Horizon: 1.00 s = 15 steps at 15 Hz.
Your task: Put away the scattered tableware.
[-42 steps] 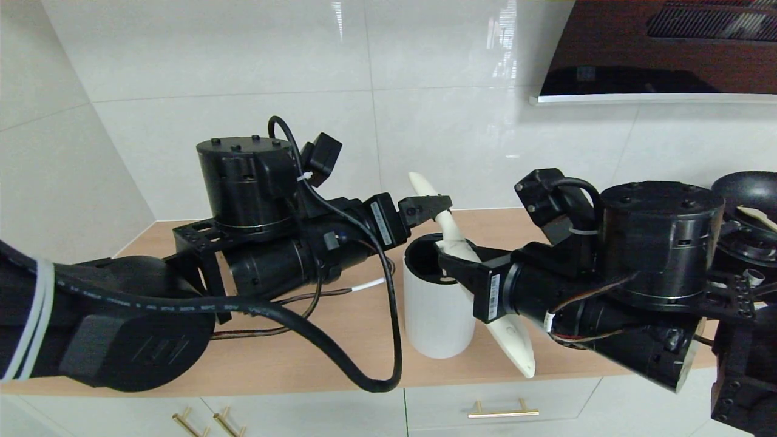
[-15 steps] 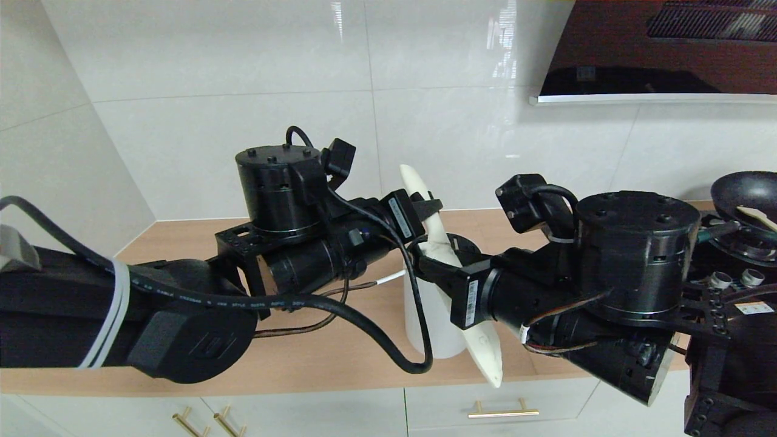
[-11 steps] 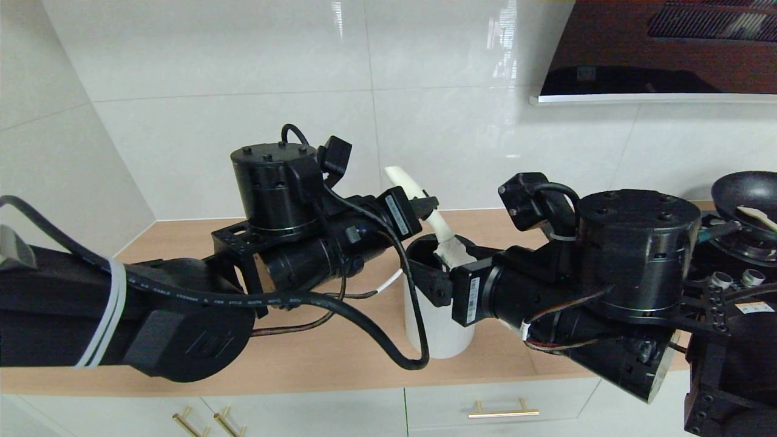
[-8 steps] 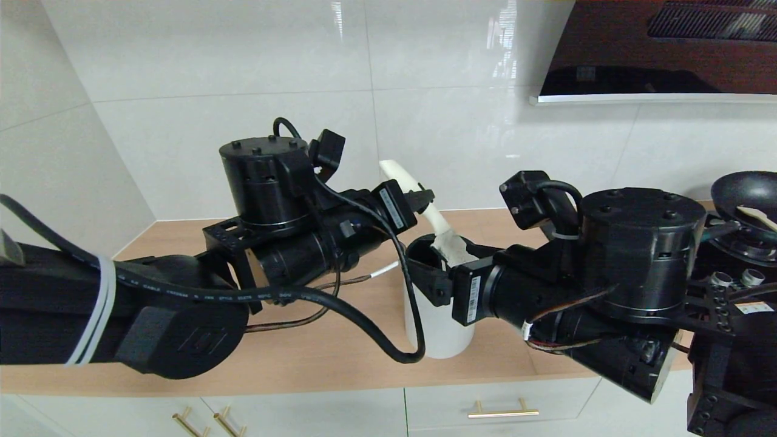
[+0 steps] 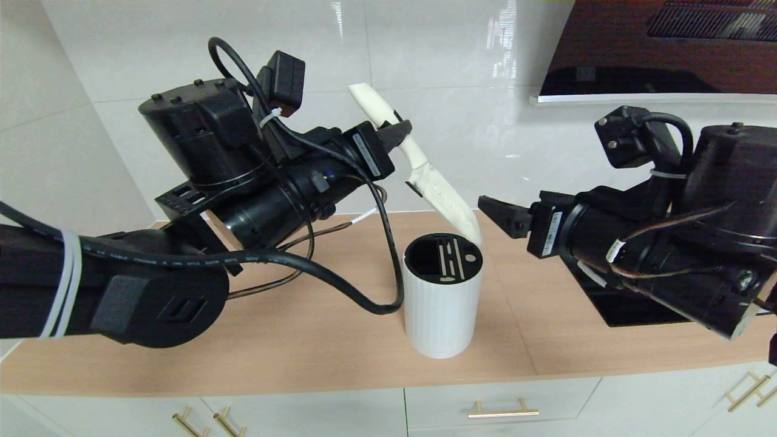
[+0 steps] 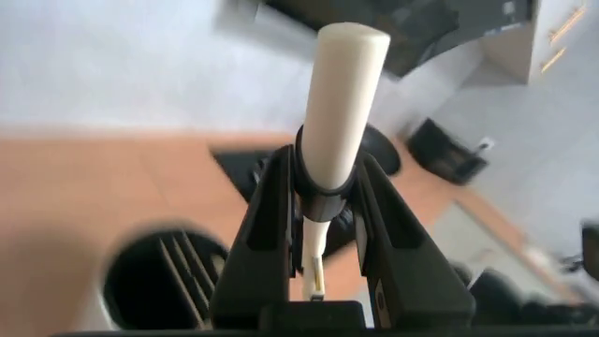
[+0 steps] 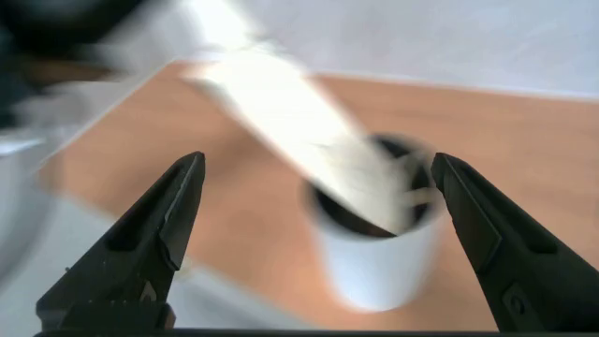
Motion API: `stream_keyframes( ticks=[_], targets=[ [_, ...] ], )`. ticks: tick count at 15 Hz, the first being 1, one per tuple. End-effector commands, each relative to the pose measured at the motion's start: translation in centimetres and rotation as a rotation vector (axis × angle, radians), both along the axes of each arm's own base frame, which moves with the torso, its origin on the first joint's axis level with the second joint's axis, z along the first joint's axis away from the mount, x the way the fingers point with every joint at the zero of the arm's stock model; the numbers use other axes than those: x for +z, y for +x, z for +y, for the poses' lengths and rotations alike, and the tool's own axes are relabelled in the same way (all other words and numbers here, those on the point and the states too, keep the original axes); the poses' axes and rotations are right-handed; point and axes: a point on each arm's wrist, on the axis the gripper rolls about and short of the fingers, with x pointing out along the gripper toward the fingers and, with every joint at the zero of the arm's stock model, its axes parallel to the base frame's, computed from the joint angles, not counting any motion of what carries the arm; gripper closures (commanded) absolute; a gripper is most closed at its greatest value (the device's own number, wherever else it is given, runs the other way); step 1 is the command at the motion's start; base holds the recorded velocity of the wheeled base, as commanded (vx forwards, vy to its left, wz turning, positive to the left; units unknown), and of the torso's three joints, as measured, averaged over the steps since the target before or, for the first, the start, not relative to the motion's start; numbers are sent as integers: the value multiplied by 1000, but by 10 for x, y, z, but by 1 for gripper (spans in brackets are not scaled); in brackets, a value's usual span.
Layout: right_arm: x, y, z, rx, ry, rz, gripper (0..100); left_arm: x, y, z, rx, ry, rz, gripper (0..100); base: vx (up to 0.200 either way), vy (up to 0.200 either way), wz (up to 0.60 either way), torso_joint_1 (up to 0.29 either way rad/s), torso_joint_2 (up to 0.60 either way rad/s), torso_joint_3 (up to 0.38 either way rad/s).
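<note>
One piece of tableware is in hand and none is stowed, as far as I can judge: every slot I can see in the holder looks vacant, so the insertion is yet to be done.

Head view: the left gripper (image 5: pixel 394 130) is clamped on the handle of a white knife (image 5: pixel 440 197), held above the table (image 5: pixel 303 340). The blade slants down with its tip at the rim of the white holder (image 5: pixel 442 303), on the side toward the right arm; I cannot tell whether it touches. The holder stands upright near the table's front edge. The right gripper (image 5: pixel 501 217) hangs off to the holder's other side, apart from both knife and holder. The knife is off-white all over, with a rounded handle and a broad blade tapering to a point. The holder is a ribbed cylinder with a black top cut by narrow slots and one round hole.

Left wrist view: the gripper (image 6: pixel 328 187) pinches the handle partway along it, the butt standing out beyond the fingers, and the holder's slotted top (image 6: pixel 164 276) lies below.

Right wrist view: this gripper (image 7: pixel 318 234) is spread wide and carries nothing; between its fingers the blurred blade (image 7: pixel 281 112) leans over the holder's mouth (image 7: pixel 379 253)
</note>
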Motion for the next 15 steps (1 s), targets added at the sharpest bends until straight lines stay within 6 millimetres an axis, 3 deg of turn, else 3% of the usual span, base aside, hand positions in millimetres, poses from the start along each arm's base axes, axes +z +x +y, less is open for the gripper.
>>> stream_keyframes(
  ticks=[1,5,15],
  targets=[
    [7,6,-20,-69,-9,-14,0,-4,-1,2,56,47,-55,100,0,0,0,0,0,0],
    [3,10,-19,-76,-23,1,0,-18,-4,3,108,185,-193,100,0,0,0,0,0,0],
    [-2,12,-18,-76,-33,14,0,-58,7,-5,115,353,-169,100,0,0,0,0,0,0]
  ],
)
